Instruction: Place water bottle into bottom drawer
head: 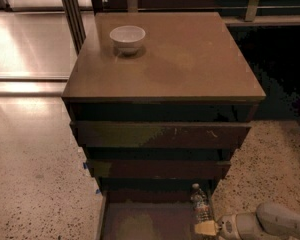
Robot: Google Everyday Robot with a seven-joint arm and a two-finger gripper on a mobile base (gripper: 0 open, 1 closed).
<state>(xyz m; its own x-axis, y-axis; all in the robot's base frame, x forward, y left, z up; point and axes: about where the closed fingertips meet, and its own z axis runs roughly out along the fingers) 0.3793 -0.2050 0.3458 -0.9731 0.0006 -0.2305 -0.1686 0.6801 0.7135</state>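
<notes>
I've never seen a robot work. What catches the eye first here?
A small clear ribbed plastic water bottle stands upright at the right edge of the open dark brown bottom drawer, the robot's pale two-finger gripper at its base. A white round bowl sits on the brown cabinet top.

Brown cabinet [180, 59] on speckled floor [35, 184], glare [25, 49] upper L.

Worktop [190, 59]: plain mid brown. Bowl [127, 37]: white. Upper drawer fronts [160, 134]: dark brown, scuffed. Bottom drawer [145, 224]: greyish-brown floor. Water bottle [201, 206]: clear, dark label band. Gripper [206, 228], lower right, clasping the bottle's base: pale yellow tip, off-white body. Ground [35, 184]: beige, dark-speckled.
</notes>
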